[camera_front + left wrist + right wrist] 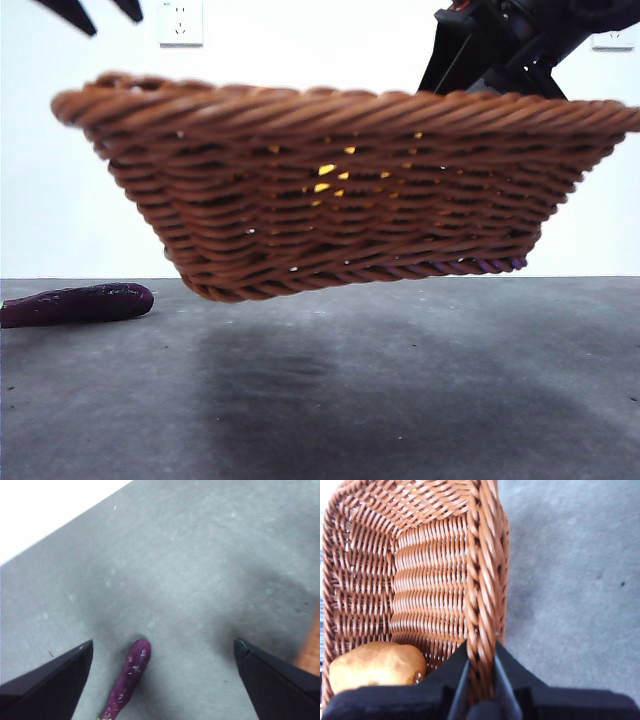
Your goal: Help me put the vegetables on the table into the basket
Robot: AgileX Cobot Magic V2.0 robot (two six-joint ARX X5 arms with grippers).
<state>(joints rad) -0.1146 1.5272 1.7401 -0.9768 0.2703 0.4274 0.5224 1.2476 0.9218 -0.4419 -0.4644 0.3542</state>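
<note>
Wicker basket (435, 575) stiff, light | right gripper (481, 680) jaws pinch rim, I hold it lifted | left gripper (162, 680) jaws wide, empty, above eggplant (127, 677): firm, slick, take mid-body

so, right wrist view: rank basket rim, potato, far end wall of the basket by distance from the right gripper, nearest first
1. basket rim: clamped between the jaws of the right gripper, so touching.
2. potato: inside the basket, beside the gripper at the near end.
3. far end wall: opposite end of the basket, farthest.
</note>
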